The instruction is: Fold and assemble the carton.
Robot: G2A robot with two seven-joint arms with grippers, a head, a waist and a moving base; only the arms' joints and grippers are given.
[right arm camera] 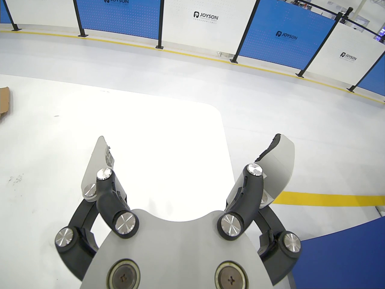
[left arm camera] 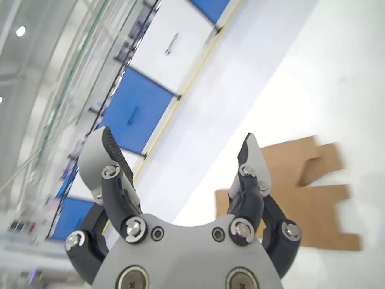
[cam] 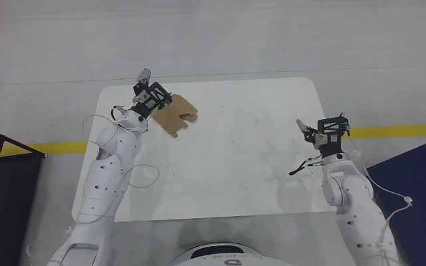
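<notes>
1 bench [cam: 253,166] | 2 grippers | right gripper [cam: 322,124] at the bench's right edge, fingers wide apart, empty | left gripper [cam: 154,86] near the far left corner, wide apart too, empty | 1 flat brown carton [cam: 175,114] lies on the bench just beside it

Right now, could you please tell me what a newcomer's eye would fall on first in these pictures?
The brown carton stands out first: a flat, notched sheet lying near the far left corner of the white table. The left gripper is open right beside the carton's edge. The right gripper is also open and empty, far from the carton at the table's right edge.
</notes>
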